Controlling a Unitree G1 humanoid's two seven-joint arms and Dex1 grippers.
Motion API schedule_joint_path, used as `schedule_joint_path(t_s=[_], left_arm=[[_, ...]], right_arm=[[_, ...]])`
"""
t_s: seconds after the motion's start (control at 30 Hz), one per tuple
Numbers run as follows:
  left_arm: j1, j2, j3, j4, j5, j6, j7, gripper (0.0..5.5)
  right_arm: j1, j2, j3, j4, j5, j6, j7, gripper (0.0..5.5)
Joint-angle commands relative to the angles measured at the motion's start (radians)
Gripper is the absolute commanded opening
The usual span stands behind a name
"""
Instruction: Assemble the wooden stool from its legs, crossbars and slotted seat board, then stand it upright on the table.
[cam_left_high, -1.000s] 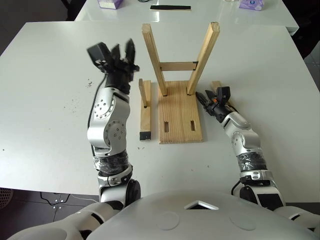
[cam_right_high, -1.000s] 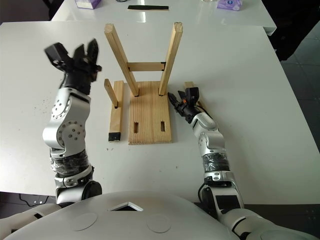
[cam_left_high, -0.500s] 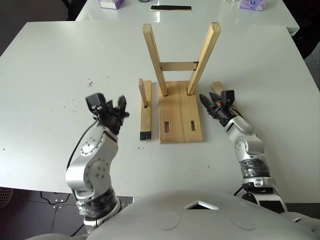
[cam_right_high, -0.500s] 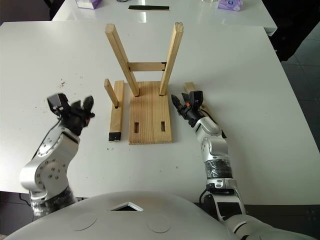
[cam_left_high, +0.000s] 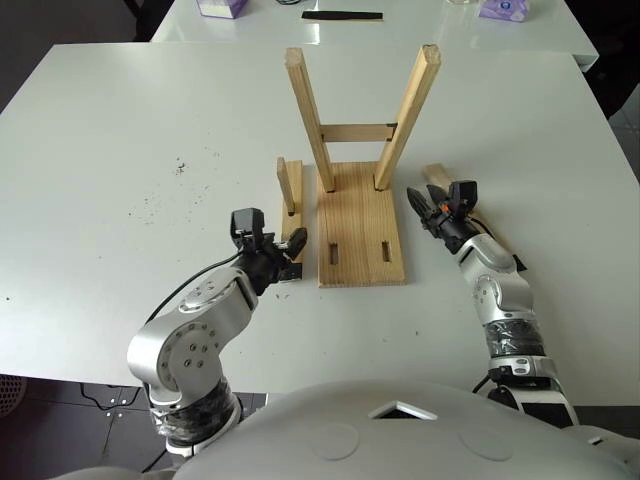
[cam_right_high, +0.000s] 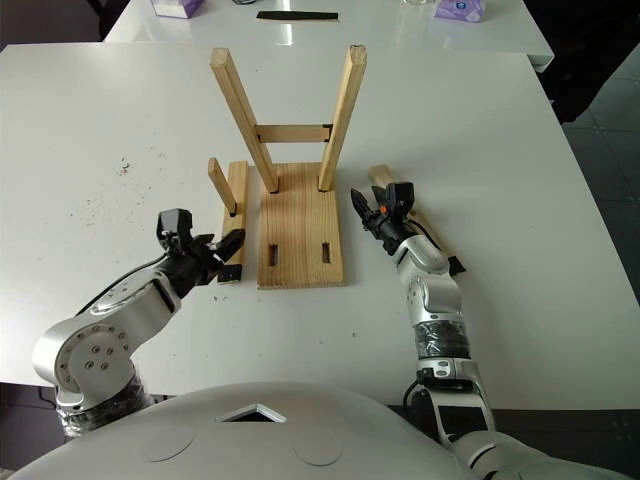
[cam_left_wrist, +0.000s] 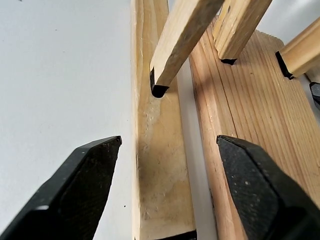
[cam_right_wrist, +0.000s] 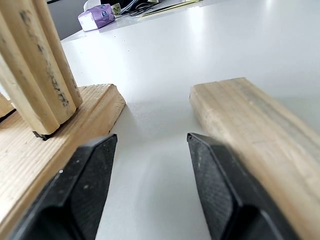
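Left wrist view: left gripper (cam_left_wrist: 170, 142) spread astride loose leg (cam_left_wrist: 160, 165), centre frame, just beside seat board (cam_left_wrist: 250, 115). Best lowered, squared on leg, closed without nudging board. Right gripper (cam_left_high: 441, 203) spread, centre right, beside other leg (cam_left_high: 433, 176).

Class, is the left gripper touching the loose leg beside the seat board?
Apart. Left wrist view: the open left gripper straddles the leg, gaps showing both sides.

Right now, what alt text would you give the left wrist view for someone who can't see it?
The open left hand straddles a loose wooden leg lying flat on the white table, one black finger on each side. A short crossbar juts up from that leg, and the seat board lies right beside it.
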Motion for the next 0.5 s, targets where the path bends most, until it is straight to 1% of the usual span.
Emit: schedule_joint_path(t_s=[0.03, 0.33, 0.5], left_arm=[[-0.057, 0.03, -0.044, 0.05, 0.057, 0.027, 0.006, 3.56], [-0.053, 0.102, -0.112, 0.066, 0.133, 0.124, -0.026, 3.56], [-0.022, 0.191, -0.169, 0.054, 0.14, 0.129, -0.08, 3.56]], right_arm=[[0.01, 0.005, -0.001, 0.058, -0.022, 0.021, -0.021, 2.6], [0.02, 0.02, -0.008, 0.054, -0.021, 0.012, -0.034, 2.6], [0.051, 0.039, -0.011, -0.026, 0.0, 0.021, -0.041, 2.6]])
